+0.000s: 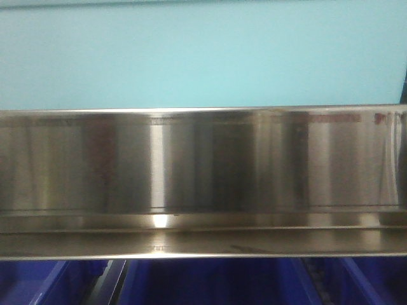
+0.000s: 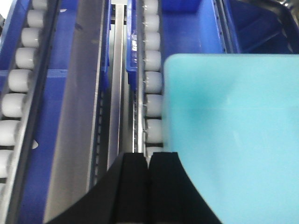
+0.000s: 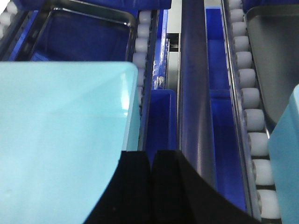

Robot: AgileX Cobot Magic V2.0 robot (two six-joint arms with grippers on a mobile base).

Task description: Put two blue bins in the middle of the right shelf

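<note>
In the left wrist view a pale blue bin [image 2: 233,140] fills the right side, just right of my left gripper [image 2: 149,156], which is shut on nothing. In the right wrist view the same pale blue bin [image 3: 60,140] lies directly left of my right gripper [image 3: 152,153], also shut and empty; the corner of one more pale blue bin [image 3: 286,158] shows at the right edge. Dark blue bins [image 3: 161,116] [image 2: 196,28] sit on the level below the roller tracks. In the front view a pale blue surface [image 1: 203,51] stands above the shelf, and dark blue bins [image 1: 210,283] show beneath it.
A wide steel shelf beam [image 1: 203,178] crosses the front view. White roller tracks [image 2: 153,60] [image 3: 250,98] and steel rails [image 2: 77,116] [image 3: 191,93] run away from both wrists. Grey bins [image 3: 84,32] [image 3: 275,60] [image 2: 280,18] lie on the shelf.
</note>
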